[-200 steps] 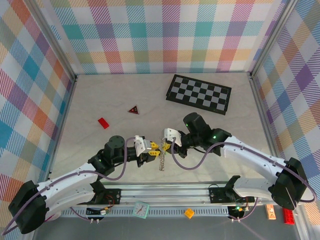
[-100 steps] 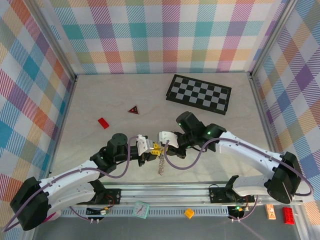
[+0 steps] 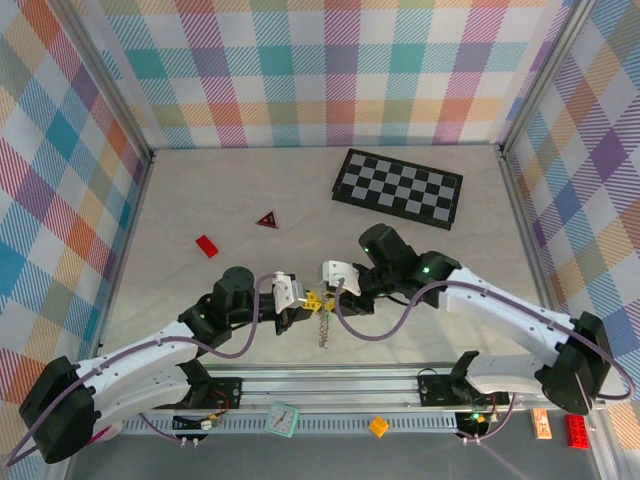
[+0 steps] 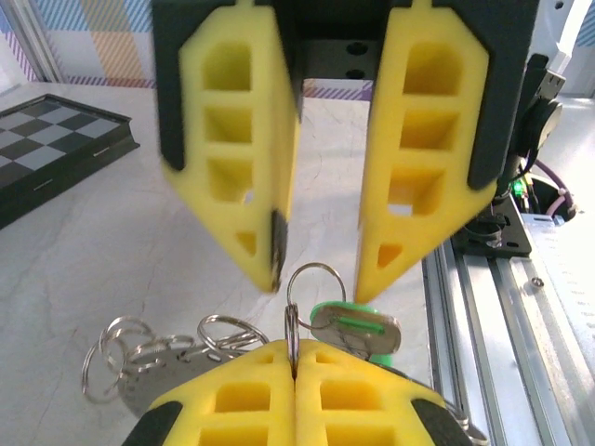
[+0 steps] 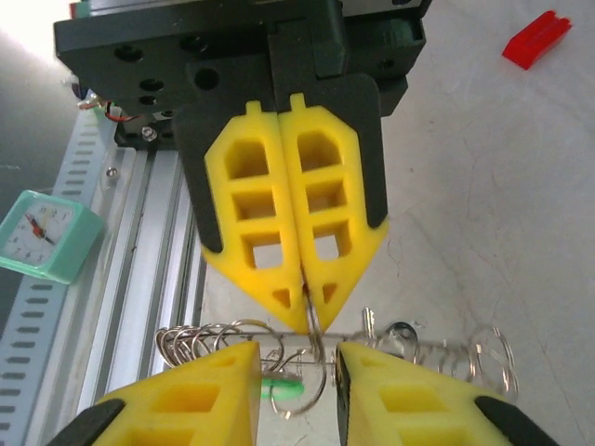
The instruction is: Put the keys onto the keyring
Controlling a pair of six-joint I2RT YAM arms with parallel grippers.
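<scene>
Near the front rail, mid-table, I've got the left gripper (image 4: pixel 295 364) pinched shut on a thin wire ring (image 4: pixel 292 325), standing it upright, green-tagged key (image 4: pixel 355 331) just beside, so the right gripper (image 5: pixel 297 364), fingers parted, can straddle it.

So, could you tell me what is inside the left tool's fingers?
A thin silver ring is pinched in the left tool; its lower part is hidden. A green-tagged key sits beside it.

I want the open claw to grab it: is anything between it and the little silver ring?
Nothing visible does. The small silver wire ring, pinched by the shut left gripper, sits between the open right gripper's yellow fingers.
</scene>
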